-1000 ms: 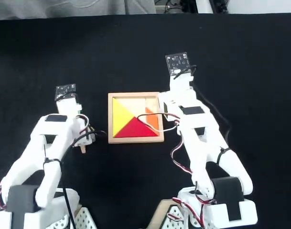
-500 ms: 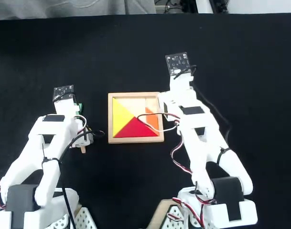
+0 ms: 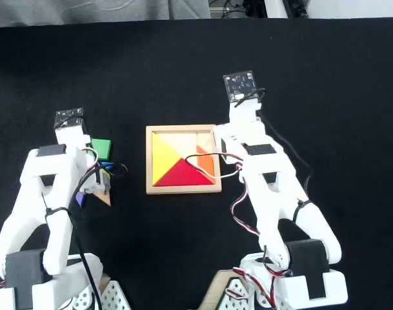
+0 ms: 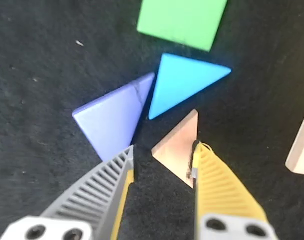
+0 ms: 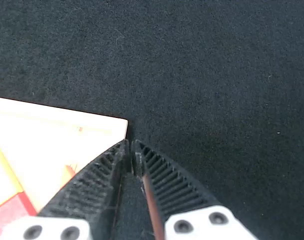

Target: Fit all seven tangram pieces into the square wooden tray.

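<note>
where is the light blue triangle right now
In the left wrist view the light blue triangle lies between the green square, purple triangle and tan triangle, left of the wooden tray in the high view.

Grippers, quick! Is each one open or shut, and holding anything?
Left gripper: open, straddling the tan triangle, not gripping it.
Right gripper: shut, holding nothing.

White shells on both, the left arm and the right arm, with black motor blocks low down. Red, white and black wires looped off the right one. A dark circuit board topped each wrist. The left gripper had one grey ribbed finger and one yellow; the right gripper was black with a reddish-brown strip on one finger, with screws in white mounts.
</note>
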You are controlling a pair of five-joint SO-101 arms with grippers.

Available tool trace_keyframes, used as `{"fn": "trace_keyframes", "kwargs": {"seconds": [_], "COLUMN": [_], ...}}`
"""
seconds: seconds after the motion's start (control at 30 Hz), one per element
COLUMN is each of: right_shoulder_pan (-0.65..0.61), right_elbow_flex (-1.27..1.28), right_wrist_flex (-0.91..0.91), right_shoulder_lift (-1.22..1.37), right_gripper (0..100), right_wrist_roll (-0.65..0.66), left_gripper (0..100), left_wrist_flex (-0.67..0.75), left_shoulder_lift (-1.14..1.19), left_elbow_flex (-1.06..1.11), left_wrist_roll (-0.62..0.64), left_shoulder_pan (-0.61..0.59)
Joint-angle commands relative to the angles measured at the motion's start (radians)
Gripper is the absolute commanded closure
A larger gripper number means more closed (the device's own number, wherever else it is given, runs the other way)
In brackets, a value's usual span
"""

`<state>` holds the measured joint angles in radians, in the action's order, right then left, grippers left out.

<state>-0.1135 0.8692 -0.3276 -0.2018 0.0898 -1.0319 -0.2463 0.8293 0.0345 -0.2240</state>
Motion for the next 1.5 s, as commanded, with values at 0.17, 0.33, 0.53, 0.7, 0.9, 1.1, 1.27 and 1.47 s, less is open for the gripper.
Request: {"fn": "trace_keyframes", "kwargs": {"seconds": [0.17,0.33,0.53,0.7,0.9,1.1,1.27,1.47], "right_shoulder_pan": [0.006,0.006,0.006,0.006,0.006,0.006,0.006,0.006], "right_elbow_flex": [-0.007,-0.007,-0.007,-0.007,-0.005,-0.005,-0.005,-0.005], "right_wrist_flex": [0.02,0.02,0.02,0.02,0.02,0.02,0.02,0.02], "right_shoulder_lift": [-0.004,-0.004,-0.004,-0.004,-0.004,-0.004,-0.004,-0.004], "right_gripper": [98.3,98.3,98.3,98.3,98.3,98.3,98.3,98.3], "right_wrist_roll": [0.006,0.006,0.006,0.006,0.006,0.006,0.006,0.006], "left_gripper": [80,80,80,80,80,80,81,90], "left_wrist_flex": [0.032,0.144,0.147,0.178,0.19,0.18,0.176,0.169], "left_shoulder_lift": [-0.009,-0.011,-0.009,-0.008,0.015,0.023,0.023,0.023], "left_elbow_flex": [-0.027,0.062,0.081,0.09,0.094,0.082,0.084,0.082], "left_wrist_roll": [0.002,0.002,0.003,0.003,0.003,0.002,0.003,0.002], "left_shoulder_pan": [0.053,0.044,0.045,0.045,0.047,0.047,0.048,0.054]}}
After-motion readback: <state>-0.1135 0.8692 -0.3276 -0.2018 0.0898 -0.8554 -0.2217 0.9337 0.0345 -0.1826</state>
